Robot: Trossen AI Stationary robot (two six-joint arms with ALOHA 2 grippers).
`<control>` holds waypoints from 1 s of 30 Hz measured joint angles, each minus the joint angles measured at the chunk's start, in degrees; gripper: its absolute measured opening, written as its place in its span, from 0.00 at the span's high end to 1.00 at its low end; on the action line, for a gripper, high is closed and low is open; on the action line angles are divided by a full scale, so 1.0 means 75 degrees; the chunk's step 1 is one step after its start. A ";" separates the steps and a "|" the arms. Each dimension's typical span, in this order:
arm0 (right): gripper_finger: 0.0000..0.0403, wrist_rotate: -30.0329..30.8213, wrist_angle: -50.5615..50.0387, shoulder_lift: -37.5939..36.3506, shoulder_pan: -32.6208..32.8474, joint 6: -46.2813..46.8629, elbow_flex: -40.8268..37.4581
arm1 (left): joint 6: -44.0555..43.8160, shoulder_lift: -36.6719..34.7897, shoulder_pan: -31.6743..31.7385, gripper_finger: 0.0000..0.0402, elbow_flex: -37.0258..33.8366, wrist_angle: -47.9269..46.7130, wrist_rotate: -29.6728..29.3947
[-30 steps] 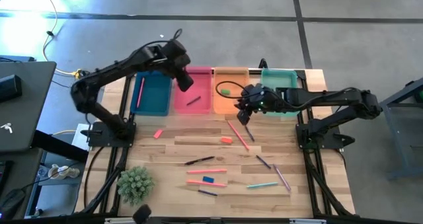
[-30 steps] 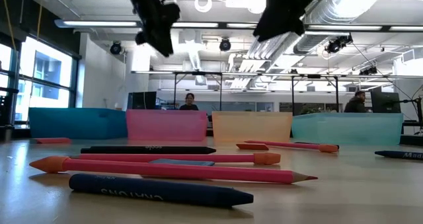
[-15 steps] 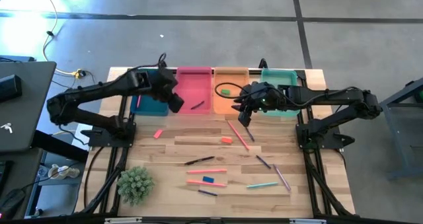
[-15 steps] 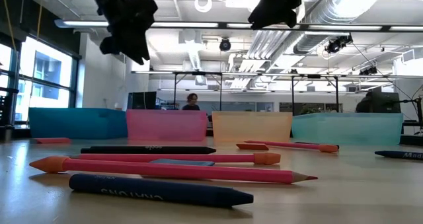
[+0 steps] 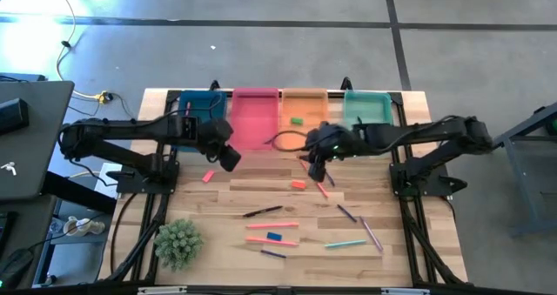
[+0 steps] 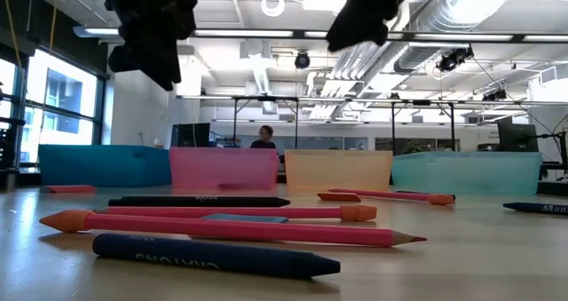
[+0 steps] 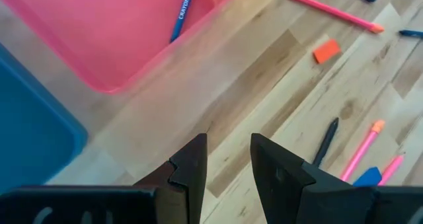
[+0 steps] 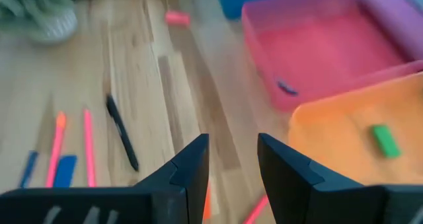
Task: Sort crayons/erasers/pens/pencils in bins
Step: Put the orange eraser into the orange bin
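Note:
Four bins line the far edge: dark blue [image 5: 200, 102], pink [image 5: 254, 112], orange [image 5: 303, 108] and teal [image 5: 366, 105]. A green eraser [image 8: 384, 140] lies in the orange bin, and a blue crayon [image 7: 182, 12] in the pink one. Loose on the table are a pink eraser [image 5: 207, 176], an orange-red eraser [image 5: 298, 184], a blue eraser [image 5: 274, 237], a black pen [image 5: 263, 211] and pink pencils [image 5: 271, 226]. My left gripper [image 5: 229, 157] hangs open over bare wood just in front of the pink bin. My right gripper [image 5: 315, 166] hangs open above the long pink pencil [image 5: 318, 184].
A small potted plant [image 5: 178, 243] stands at the near left corner. More crayons lie at the near right: dark [image 5: 346, 212], purple [image 5: 372, 234], teal [image 5: 345, 243]. A dark blue crayon [image 6: 213, 255] lies closest to the near edge.
My left gripper has come from over the pink bin toward the near edge and down, rolling as it went, and now hangs over the wood in front of the bins. My right gripper has drifted a little toward the near edge. Nothing on the table has moved.

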 joint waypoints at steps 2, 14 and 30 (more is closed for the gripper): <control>0.70 -0.0030 -0.0017 0.0332 0.0086 0.0170 0.0000 | -0.0086 0.0000 -0.0162 0.74 0.0000 -0.0002 -0.0055; 0.70 -0.0408 -0.0239 0.1964 0.0246 0.0849 0.0000 | -0.0228 0.0000 -0.0618 0.74 0.0000 -0.0086 -0.0281; 0.47 -0.0929 -0.0220 0.2949 0.0324 0.0556 -0.0003 | -0.0230 0.0026 -0.0618 0.74 0.0003 -0.0055 -0.0634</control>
